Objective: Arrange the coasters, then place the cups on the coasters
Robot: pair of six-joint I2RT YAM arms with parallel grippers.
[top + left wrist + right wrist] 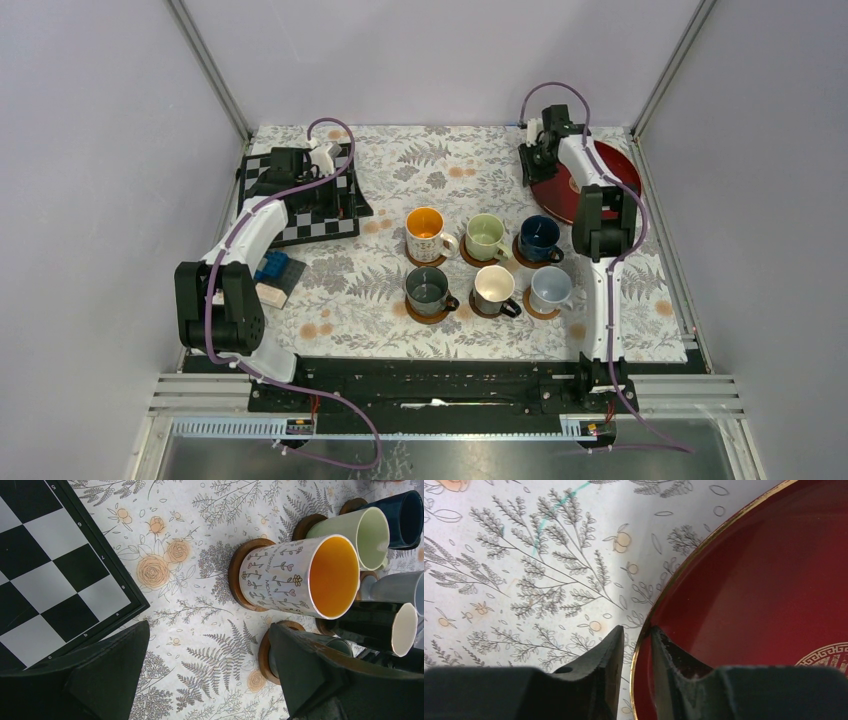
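Note:
Six cups stand in two rows, each on a wooden coaster. At the back are the orange-inside cup, the pale green cup and the navy cup. In front are the grey-green cup, the black cup with cream inside and the pale blue cup. My left gripper hangs open above the tablecloth, left of the cups, with nothing between its fingers. My right gripper is closing on the gold rim of the red tray, one finger outside the rim and one inside.
A chessboard lies at the back left under the left arm. Blue and cream blocks sit near that arm's base. The red tray lies at the back right, close to the right wall.

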